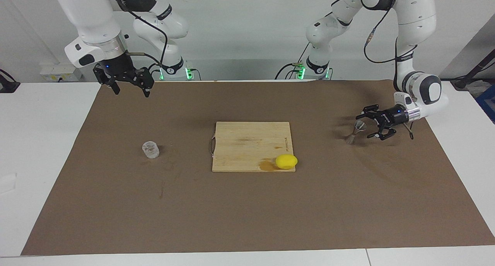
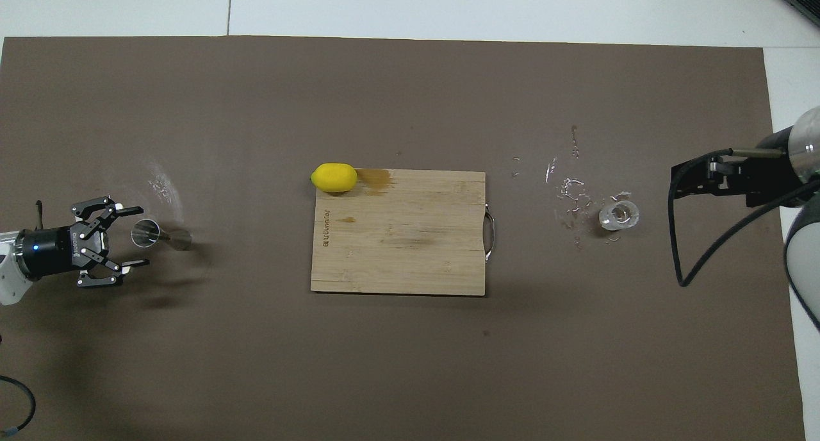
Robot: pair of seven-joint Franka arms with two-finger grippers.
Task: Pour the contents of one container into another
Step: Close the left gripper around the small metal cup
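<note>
The left gripper (image 1: pixel 368 124) is reaching with spread fingers for the jigger (image 1: pixel 355 131) standing just ahead of them; centre on its waist before closing. The right gripper (image 1: pixel 128 87) is waiting open above the mat, the glass cup (image 1: pixel 150 149) well apart.

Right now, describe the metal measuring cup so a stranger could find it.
Start at the wooden cutting board and look toward the left arm's end of the brown mat. The measuring cup stands there: small, silver, hourglass-shaped, unlike the ribbed glass cup.
</note>
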